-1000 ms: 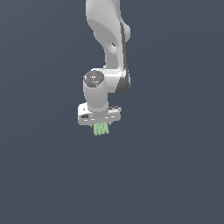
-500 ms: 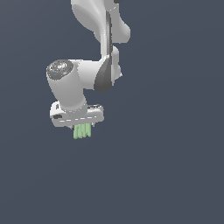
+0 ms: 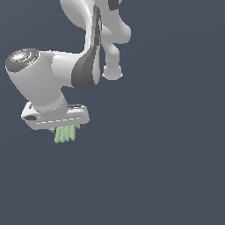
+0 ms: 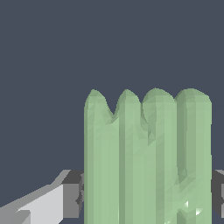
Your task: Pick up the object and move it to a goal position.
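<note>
— Green ribbed object (image 3: 65, 133): where is it?
— I see it hanging below my white claw (image 3: 66, 130), clamped between dark fingertips (image 4: 72, 193), in mid-air against the grey backdrop.

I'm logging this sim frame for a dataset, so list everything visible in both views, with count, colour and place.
ribbed object: one, light green, hanging below the gripper in the exterior view; fills the wrist view, between the fingers.
background: plain dark blue-grey all around; no surface or goal marker visible.
arm: one, white with dark joints, coming down from the top of the exterior view.
gripper: one, white, shut on the ribbed object; a white finger with a dark pad shows beside it.
</note>
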`<state>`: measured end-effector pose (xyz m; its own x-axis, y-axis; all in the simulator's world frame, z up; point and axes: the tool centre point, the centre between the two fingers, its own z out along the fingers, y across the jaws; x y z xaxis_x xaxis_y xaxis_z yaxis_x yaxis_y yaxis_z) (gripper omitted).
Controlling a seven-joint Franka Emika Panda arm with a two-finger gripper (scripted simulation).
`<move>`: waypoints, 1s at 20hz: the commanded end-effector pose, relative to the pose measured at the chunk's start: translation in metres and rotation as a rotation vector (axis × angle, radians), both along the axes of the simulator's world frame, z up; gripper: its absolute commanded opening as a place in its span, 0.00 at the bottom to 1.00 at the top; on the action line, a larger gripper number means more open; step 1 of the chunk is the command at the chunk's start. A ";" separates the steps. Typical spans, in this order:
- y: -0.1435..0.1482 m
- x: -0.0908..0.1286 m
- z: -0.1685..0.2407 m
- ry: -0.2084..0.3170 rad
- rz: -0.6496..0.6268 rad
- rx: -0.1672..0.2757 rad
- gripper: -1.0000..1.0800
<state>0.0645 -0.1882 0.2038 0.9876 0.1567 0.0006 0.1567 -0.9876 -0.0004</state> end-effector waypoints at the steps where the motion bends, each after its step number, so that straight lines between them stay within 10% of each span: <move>1: -0.011 0.007 0.009 0.000 0.001 0.000 0.00; 20: -0.048 0.034 0.038 0.001 0.000 0.000 0.00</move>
